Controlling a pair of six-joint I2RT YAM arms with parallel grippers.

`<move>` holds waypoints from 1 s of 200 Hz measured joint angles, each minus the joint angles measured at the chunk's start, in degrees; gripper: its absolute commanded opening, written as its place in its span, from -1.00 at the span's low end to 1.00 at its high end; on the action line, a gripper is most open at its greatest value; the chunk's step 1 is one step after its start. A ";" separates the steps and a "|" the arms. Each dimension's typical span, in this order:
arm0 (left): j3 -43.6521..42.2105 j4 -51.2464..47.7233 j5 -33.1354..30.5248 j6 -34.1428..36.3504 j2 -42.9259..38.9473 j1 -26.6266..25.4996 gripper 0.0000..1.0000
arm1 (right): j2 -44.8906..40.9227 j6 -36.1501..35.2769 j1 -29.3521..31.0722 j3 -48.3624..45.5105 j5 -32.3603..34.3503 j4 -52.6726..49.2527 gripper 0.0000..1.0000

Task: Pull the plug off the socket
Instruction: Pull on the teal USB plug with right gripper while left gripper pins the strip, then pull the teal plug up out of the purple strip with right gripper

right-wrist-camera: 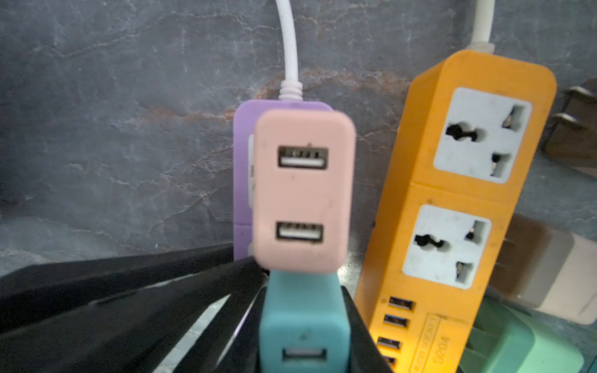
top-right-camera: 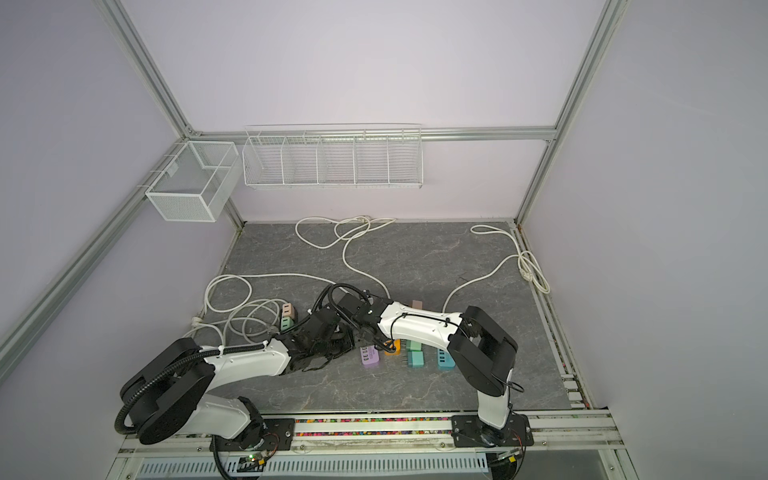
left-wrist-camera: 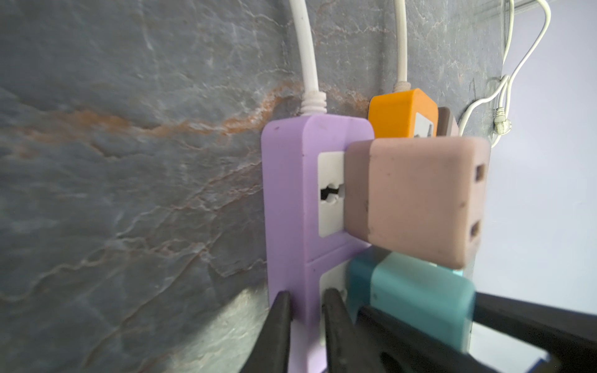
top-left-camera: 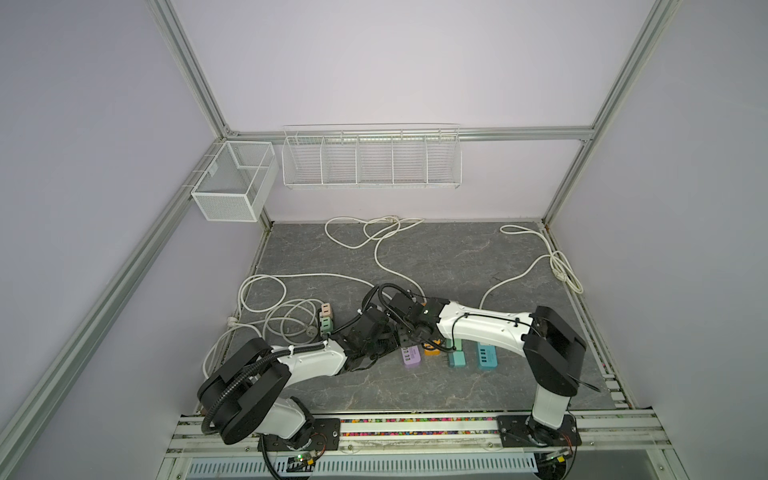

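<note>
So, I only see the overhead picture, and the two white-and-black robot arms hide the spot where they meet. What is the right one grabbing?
Observer: The right pincer is shut on a teal plastic plug block, plugged into a purple plastic socket strip.
Operator: And the left one?
Observer: The left pincer clamps that strip's side edge.
Operator: Anything else plugged in?
Observer: A pink plastic block with two USB ports fills the neighbouring socket.

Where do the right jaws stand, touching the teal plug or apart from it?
Touching. The right wrist view shows the jaws of the right gripper pressed against both sides of the teal plug, with no gap.
</note>
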 measured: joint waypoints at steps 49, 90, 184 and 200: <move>-0.15 0.28 -0.76 -1.22 -0.02 -0.22 -0.60 | -0.17 0.13 -0.35 -0.22 -0.42 0.24 -0.73; -0.20 0.31 -0.81 -1.36 -0.02 -0.26 -0.62 | -0.04 0.15 -0.11 0.09 -0.39 -0.07 -0.79; -0.46 1.03 -1.01 -1.40 0.02 -0.42 -0.62 | -0.94 0.17 -0.42 -1.07 -0.28 1.01 -0.81; -0.39 1.05 -1.01 -1.40 0.13 -0.44 -0.62 | -0.94 0.17 -0.11 -1.05 -0.02 0.94 -0.82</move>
